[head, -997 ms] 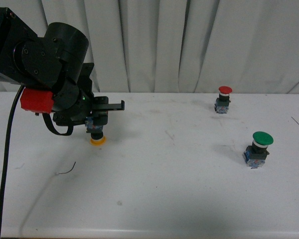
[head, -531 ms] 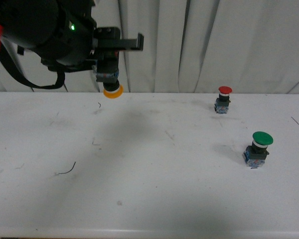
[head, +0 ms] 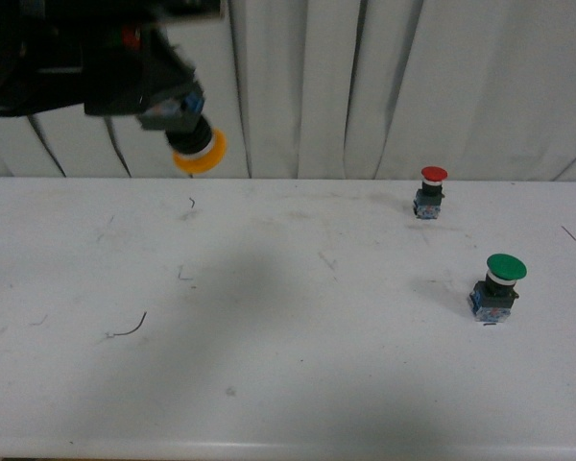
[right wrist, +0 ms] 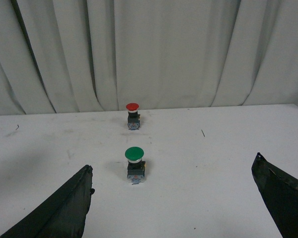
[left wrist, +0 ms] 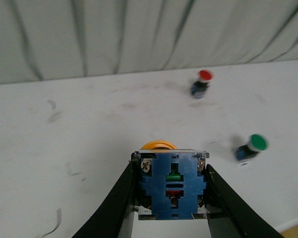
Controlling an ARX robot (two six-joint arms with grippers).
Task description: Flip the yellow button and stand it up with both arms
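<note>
Front view: three buttons: yellow button (head: 197,152), red (head: 430,190), green (head: 499,283).

Held button (head: 194,144) high over table (head: 288,384) rear-L; rear button (head: 430,192) R, front button (head: 499,283) nearer, further R.

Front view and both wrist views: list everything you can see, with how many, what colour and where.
yellow button: one, yellow-orange cap with blue base, held above the table's far left, cap tilted downward
red button: one, red cap, upright on the table, far right near the curtain
green button: one, green cap, upright on the table, right side, nearer than the red one
thread: one, dark, curved, on the table at near left
table: one, white, scuffed
curtain: one, pale grey, behind the table
left gripper: one, black, shut on the yellow button's base
right gripper: one, black, open and empty, facing the green and red buttons
</note>
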